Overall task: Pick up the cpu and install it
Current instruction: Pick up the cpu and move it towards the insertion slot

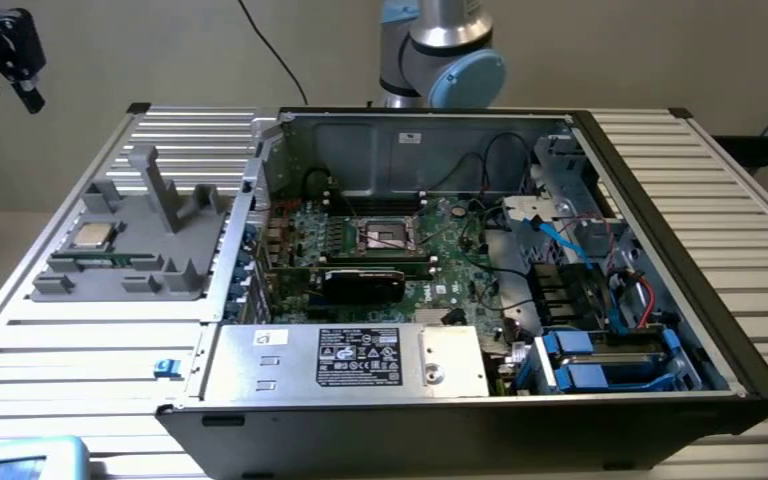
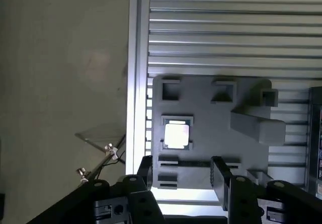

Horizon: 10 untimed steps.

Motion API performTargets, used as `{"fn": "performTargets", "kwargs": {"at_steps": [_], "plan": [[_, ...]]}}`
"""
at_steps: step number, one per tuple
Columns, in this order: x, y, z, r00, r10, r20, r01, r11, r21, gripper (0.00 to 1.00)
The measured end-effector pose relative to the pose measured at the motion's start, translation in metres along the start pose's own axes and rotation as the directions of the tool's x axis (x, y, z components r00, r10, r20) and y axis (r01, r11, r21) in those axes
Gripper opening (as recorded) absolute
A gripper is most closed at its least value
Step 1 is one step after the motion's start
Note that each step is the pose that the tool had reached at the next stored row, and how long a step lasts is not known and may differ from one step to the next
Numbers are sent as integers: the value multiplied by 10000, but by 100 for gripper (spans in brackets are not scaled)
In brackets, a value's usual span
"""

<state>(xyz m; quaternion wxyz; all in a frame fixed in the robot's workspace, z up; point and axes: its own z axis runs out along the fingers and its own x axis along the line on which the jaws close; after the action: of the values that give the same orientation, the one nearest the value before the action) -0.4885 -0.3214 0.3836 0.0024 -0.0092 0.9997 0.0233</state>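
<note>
The cpu point(image 1: 93, 236) is a small silvery square chip lying flat in a pocket of the grey tray point(image 1: 171, 255) at the exterior view's left, outside the computer case. In the wrist view the cpu point(image 2: 176, 135) shines bright in its pocket on the tray point(image 2: 211, 113). My gripper point(image 1: 5, 102) hangs high above the table's far left corner, well clear of the tray. Its two black fingers point(image 2: 217, 176) stand apart with nothing between them, so my gripper point(image 2: 181, 176) is open. The black socket frame point(image 1: 387, 235) sits on the motherboard inside the case.
The open computer case point(image 1: 651, 250) takes up the middle of the slatted table point(image 1: 731, 220), with cables, a drive cage and a power supply point(image 1: 357, 358) inside. A green memory stick point(image 1: 91, 262) lies on the tray, and grey posts point(image 1: 157, 190) rise from it. The arm's base point(image 1: 438, 50) stands behind the case.
</note>
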Motion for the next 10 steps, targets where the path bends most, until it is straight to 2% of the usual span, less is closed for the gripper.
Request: {"fn": "performTargets", "kwargs": {"at_steps": [3,4,5,10], "plan": [[0,0,0,10000,-5,-1,5,10000,0,71],[0,0,2,10000,-6,-2,6,10000,1,71],[1,0,12,10000,-8,1,8,10000,0,78],[50,-3,98,10000,5,-1,-5,10000,1,78]]}}
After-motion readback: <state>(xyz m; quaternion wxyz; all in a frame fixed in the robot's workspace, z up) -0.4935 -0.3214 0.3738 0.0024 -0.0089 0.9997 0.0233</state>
